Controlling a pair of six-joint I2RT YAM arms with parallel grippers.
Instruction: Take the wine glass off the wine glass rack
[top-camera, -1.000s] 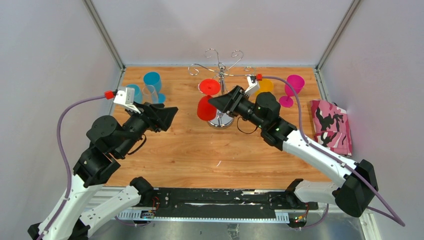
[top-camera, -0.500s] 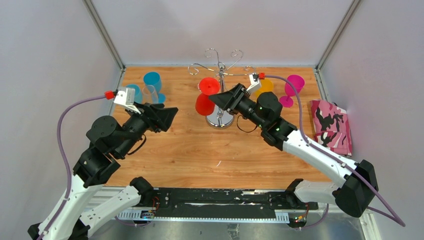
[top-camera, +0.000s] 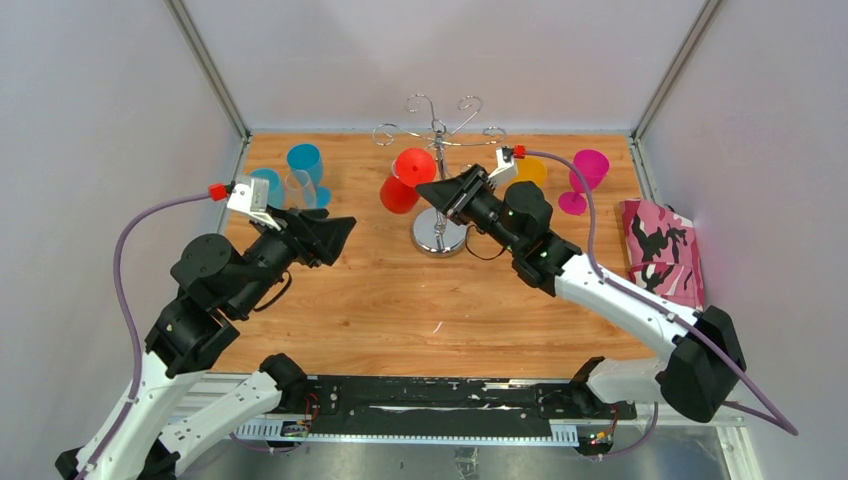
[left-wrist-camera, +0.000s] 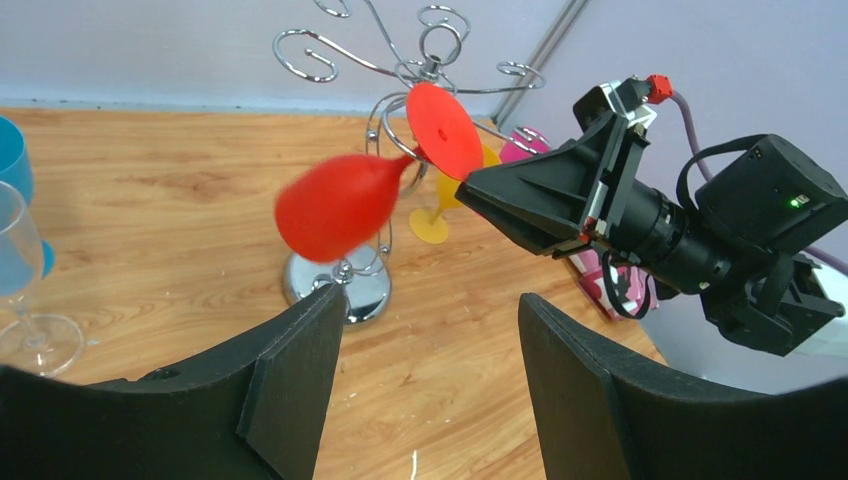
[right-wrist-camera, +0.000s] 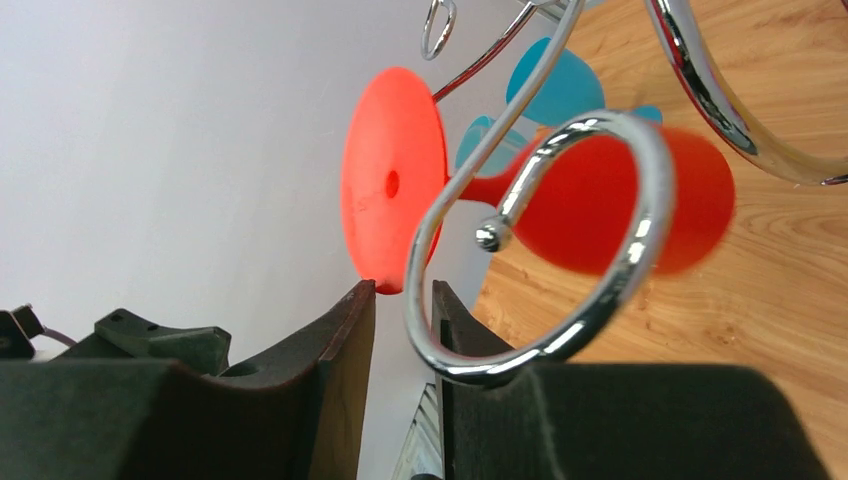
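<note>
The red wine glass (top-camera: 405, 178) hangs tilted on the chrome wine glass rack (top-camera: 437, 235), bowl swung out to the left and blurred. In the left wrist view its bowl (left-wrist-camera: 335, 205) lies almost level with its round foot at the rack's (left-wrist-camera: 350, 290) top. My right gripper (top-camera: 427, 190) is at the foot, its narrow jaws closing on the foot's lower rim (right-wrist-camera: 390, 200); a spiral arm of the rack (right-wrist-camera: 600, 300) crosses in front of the gripper (right-wrist-camera: 403, 290). My left gripper (top-camera: 345, 225) is open and empty, left of the rack, also seen in its wrist view (left-wrist-camera: 430, 310).
Blue cups (top-camera: 305, 160) and a clear wine glass (top-camera: 298, 185) stand at the back left. A yellow glass (top-camera: 532, 170) and a pink glass (top-camera: 588, 170) stand at the back right. A pink camouflage cloth (top-camera: 662, 250) lies at the right edge.
My right gripper has moved slightly toward the back at the glass's foot. The red glass has swung from hanging down to tilted with its bowl out left. The rack shifted slightly. The left arm stayed.
</note>
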